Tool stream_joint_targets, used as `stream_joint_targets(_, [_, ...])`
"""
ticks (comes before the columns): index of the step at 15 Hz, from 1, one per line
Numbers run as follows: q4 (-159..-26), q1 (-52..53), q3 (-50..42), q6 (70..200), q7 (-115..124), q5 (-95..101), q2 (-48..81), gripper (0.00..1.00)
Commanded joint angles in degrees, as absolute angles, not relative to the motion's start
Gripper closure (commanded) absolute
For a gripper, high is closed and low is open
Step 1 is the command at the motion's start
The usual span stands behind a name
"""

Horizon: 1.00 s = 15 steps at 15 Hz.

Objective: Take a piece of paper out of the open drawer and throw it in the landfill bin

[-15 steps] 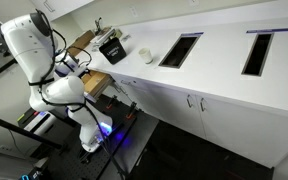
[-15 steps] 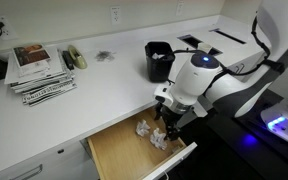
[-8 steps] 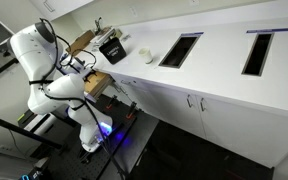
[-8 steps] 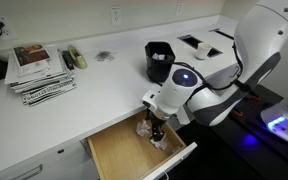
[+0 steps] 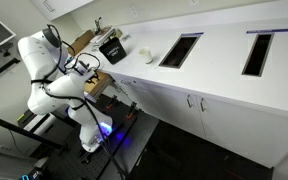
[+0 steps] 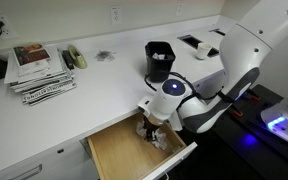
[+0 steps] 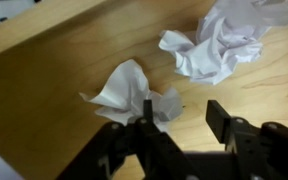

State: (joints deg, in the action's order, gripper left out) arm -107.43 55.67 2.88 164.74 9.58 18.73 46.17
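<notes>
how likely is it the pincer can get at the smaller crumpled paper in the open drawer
Probably yes: the pincer is open low inside the drawer, the smaller crumpled paper lies right at one finger with nothing between, and the bigger wad lies apart.

You've swung the arm lower and further across the drawer (image 6: 112,152). Its wrist has dropped since a second ago, and the tool (image 6: 150,128) has sunk to the nearer crumpled paper (image 7: 132,90).
</notes>
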Motion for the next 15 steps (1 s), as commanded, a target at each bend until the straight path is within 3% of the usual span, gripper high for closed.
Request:
stream_joint_targets(1, [-105.72, 57.49, 1.11, 167.03, 10.52, 17.18, 47.98, 0.73])
stream_joint_targets(4, [-105.35, 58.55, -0.02, 167.60, 10.62, 16.85, 48.37, 0.97])
stream_joint_targets(5, [-105.26, 58.94, -0.40, 167.57, 10.65, 16.77, 48.40, 1.00])
stream_joint_targets(15, [-111.54, 65.70, -0.31, 159.53, 11.52, 17.80, 37.64, 0.99])
